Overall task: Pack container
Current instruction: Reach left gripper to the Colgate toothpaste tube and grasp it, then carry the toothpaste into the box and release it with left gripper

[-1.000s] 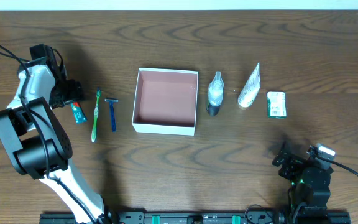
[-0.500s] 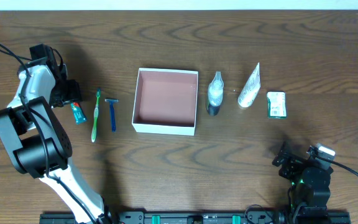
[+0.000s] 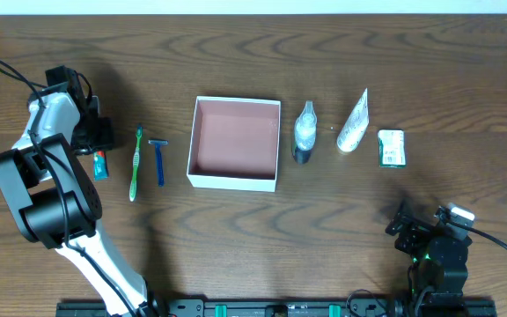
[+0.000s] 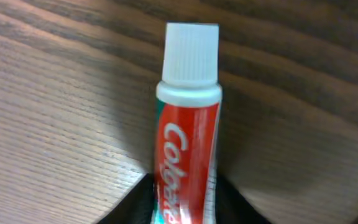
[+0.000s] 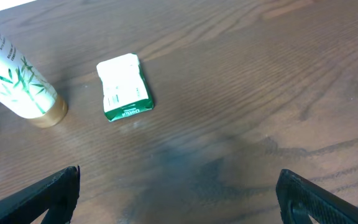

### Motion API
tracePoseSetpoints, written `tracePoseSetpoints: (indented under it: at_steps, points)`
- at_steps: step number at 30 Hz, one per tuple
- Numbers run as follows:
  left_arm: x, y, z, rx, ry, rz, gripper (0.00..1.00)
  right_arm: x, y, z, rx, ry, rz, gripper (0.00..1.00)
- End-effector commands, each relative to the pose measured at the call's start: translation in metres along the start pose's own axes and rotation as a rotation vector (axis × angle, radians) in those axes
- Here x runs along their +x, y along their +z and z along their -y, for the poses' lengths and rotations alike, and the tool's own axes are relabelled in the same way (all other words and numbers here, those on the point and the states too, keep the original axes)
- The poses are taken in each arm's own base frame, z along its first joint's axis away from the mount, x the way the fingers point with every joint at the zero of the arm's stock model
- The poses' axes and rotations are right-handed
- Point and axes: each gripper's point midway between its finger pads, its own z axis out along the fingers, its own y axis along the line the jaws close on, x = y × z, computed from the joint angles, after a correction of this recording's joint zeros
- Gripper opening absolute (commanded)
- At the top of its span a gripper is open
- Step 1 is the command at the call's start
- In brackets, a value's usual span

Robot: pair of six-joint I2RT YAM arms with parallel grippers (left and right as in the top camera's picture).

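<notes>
Shifted leftward since a second ago, the Colgate toothpaste tube [image 4: 188, 124] is sitting clamped in the left gripper [image 4: 184, 208], so the pick is finishing. Next it is needing a lift over the toothbrush [image 3: 135, 163] and razor [image 3: 158, 161] into the container [image 3: 234, 141], which is standing empty mid-table. The right gripper [image 5: 179, 199] is idling spread open, well clear.

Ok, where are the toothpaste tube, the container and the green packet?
toothpaste tube [image 4: 188, 137]: left wrist view, red printed body.
container [image 3: 234, 141]: overhead view, bare pink floor.
green packet [image 5: 124, 87]: right wrist view, white top face.
</notes>
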Motion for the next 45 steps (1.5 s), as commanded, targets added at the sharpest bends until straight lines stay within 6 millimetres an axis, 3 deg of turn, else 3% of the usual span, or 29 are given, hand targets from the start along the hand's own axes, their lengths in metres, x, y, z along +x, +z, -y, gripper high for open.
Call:
tracePoseSetpoints:
  at_steps: [1,5,10,16,17,20,23,29,32,36,40,45]
  points:
    - [0.001,0.001,-0.003,-0.001,-0.001,-0.014,0.24,-0.001,0.0,0.003,0.014,-0.009,0.007,0.99]
    - [-0.012,-0.028,0.0,0.014,0.0,0.057,0.24,-0.001,0.0,0.003,0.014,-0.009,0.007,0.99]
    - [-0.029,-0.089,0.005,0.005,0.018,0.208,0.24,-0.001,0.0,0.003,0.013,-0.009,0.007,0.99]
    - [-0.031,-0.157,0.023,0.007,0.061,0.357,0.21,-0.001,0.0,0.003,0.013,-0.009,0.007,0.99]
    - [-0.028,-0.165,0.031,0.026,0.076,0.369,0.2,-0.001,0.0,0.003,0.013,-0.009,0.007,0.99]
    - [-0.017,-0.192,0.086,0.213,0.171,0.405,0.2,-0.001,0.0,0.003,0.014,-0.009,0.007,0.99]
    - [-0.002,-0.205,0.135,0.342,0.244,0.391,0.2,-0.001,0.0,0.003,0.013,-0.009,0.007,0.99]
    - [0.034,-0.203,0.219,0.424,0.391,0.319,0.19,-0.001,0.0,0.003,0.013,-0.009,0.007,0.99]
    - [0.05,-0.198,0.245,0.418,0.441,0.291,0.19,-0.001,0.0,0.003,0.013,-0.009,0.007,0.99]
    - [0.056,-0.169,0.247,0.267,0.379,0.244,0.19,-0.001,0.0,0.003,0.013,-0.009,0.007,0.99]
    - [0.065,-0.136,0.253,0.238,0.328,0.148,0.15,-0.001,0.0,0.003,0.013,-0.009,0.007,0.99]
    - [0.066,-0.094,0.239,0.108,0.267,0.073,0.15,-0.001,0.0,0.003,0.013,-0.009,0.007,0.99]
